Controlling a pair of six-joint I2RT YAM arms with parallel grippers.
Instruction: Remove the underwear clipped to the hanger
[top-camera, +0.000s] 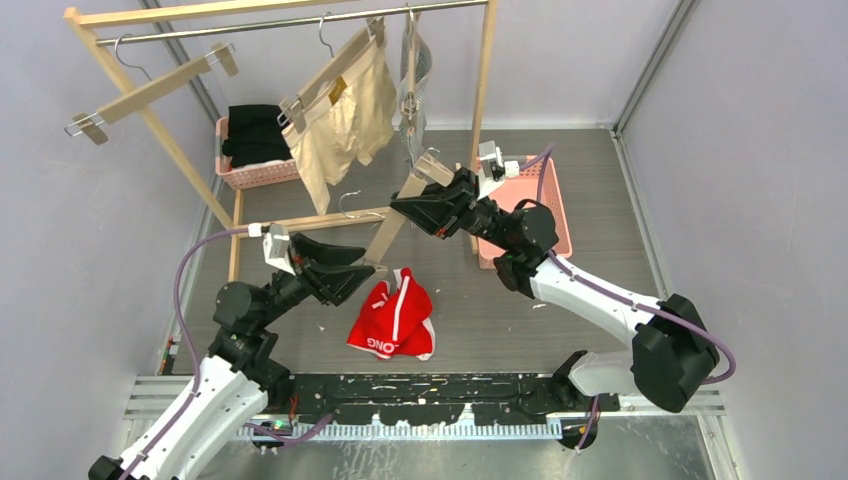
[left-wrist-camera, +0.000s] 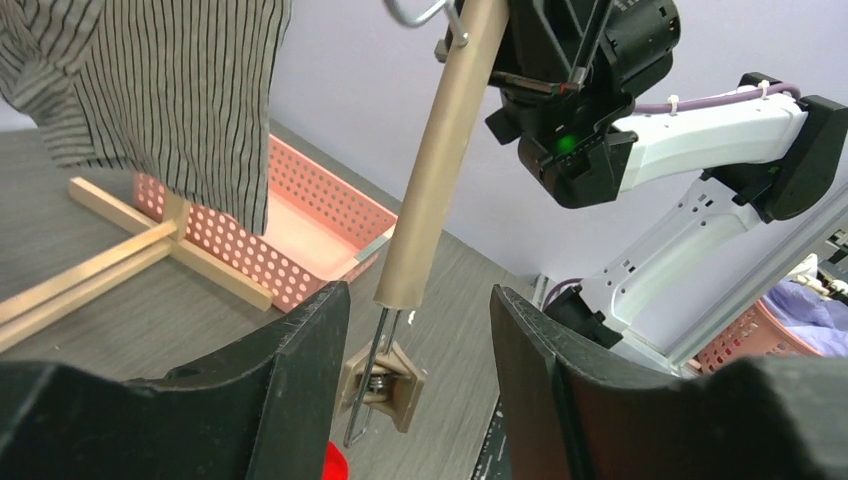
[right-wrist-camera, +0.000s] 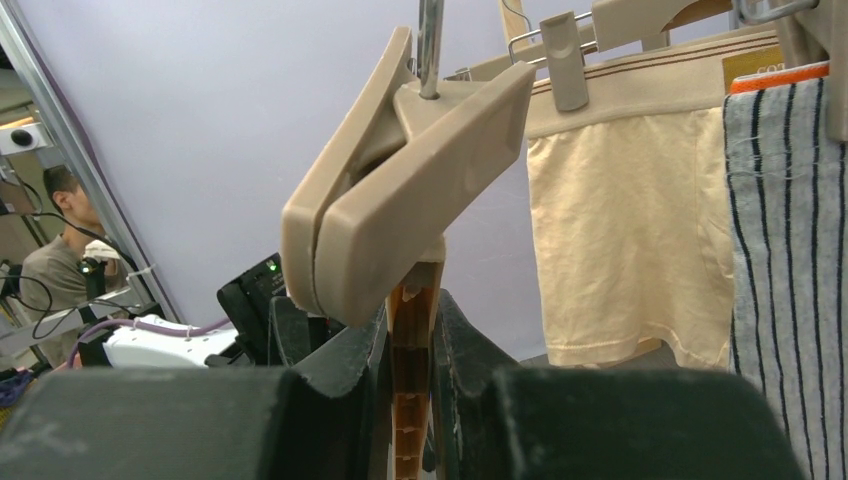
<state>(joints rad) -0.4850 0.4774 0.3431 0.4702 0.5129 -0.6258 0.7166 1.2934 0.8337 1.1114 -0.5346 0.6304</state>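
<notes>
Your R gripper (top-camera: 405, 208) is clamped on the bar of a bare wooden hanger (top-camera: 388, 238), which it holds tilted above the table (top-camera: 560, 300), w/ the bar pinched between both fingers. Your L gripper (top-camera: 362, 268) is at the hanger's low end w/ its jaws apart. The lower clip (left-wrist-camera: 382, 385) hangs in the gap and touches neither finger. The upper clip (right-wrist-camera: 400, 190) sits just above the R fingers, closed on nothing. The red briefs (top-camera: 393, 318) lie crumpled on the table between the arms, just below the L gripper and off any clip. The cream-beige pair (top-camera: 345, 125) hangs clipped to its own hanger on the rack rail (top-camera: 300, 20). The grey striped pair (top-camera: 413, 60) hangs just beside it. A pink basket (top-camera: 545, 215) sits behind the R arm.
</notes>
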